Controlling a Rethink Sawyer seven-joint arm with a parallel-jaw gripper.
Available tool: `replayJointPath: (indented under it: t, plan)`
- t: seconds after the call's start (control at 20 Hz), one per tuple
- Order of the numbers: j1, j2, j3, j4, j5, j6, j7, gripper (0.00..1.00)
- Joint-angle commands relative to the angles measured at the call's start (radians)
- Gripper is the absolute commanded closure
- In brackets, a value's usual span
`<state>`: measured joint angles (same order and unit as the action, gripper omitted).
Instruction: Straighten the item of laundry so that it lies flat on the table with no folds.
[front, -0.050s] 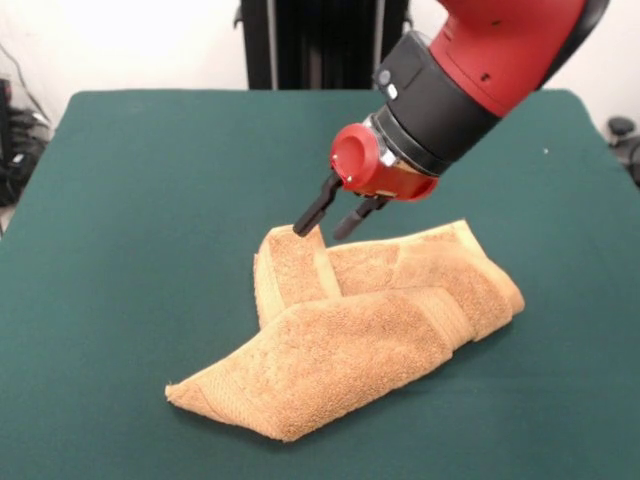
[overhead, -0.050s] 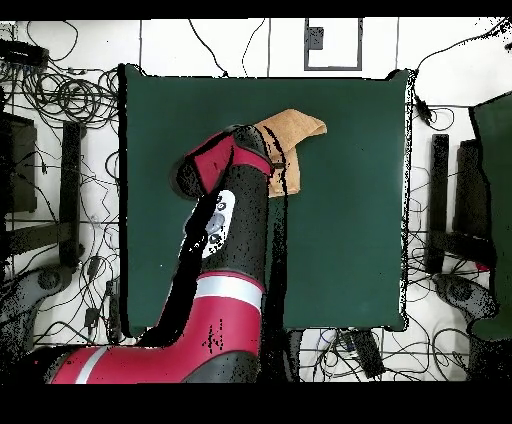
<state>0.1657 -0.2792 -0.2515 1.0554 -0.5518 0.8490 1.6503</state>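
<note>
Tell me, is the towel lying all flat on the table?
No, in the front view the towel is folded over itself in thick layers on the green table, with the open gripper at its far edge.

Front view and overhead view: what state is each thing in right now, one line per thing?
Golden-tan terry-cloth hand towel: folded over itself in layers, not flat, one corner peaked up under the gripper.
Red and black gripper: open, fingers spread, tips at the towel's raised far corner, holding nothing.
Dark green felt-covered table: bearing the towel, which lies toward the edge farthest from the robot.
</note>
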Motion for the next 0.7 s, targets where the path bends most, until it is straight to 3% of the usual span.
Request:
replayJointPath:
  t: [0.05, 0.7]
  plan:
    - [-0.005, 0.038, 0.069, 0.086, 0.049, -0.052, 0.197, 0.0]
    - [-0.031, 0.092, 0.099, 0.039, 0.092, 0.049, 0.133, 0.0]
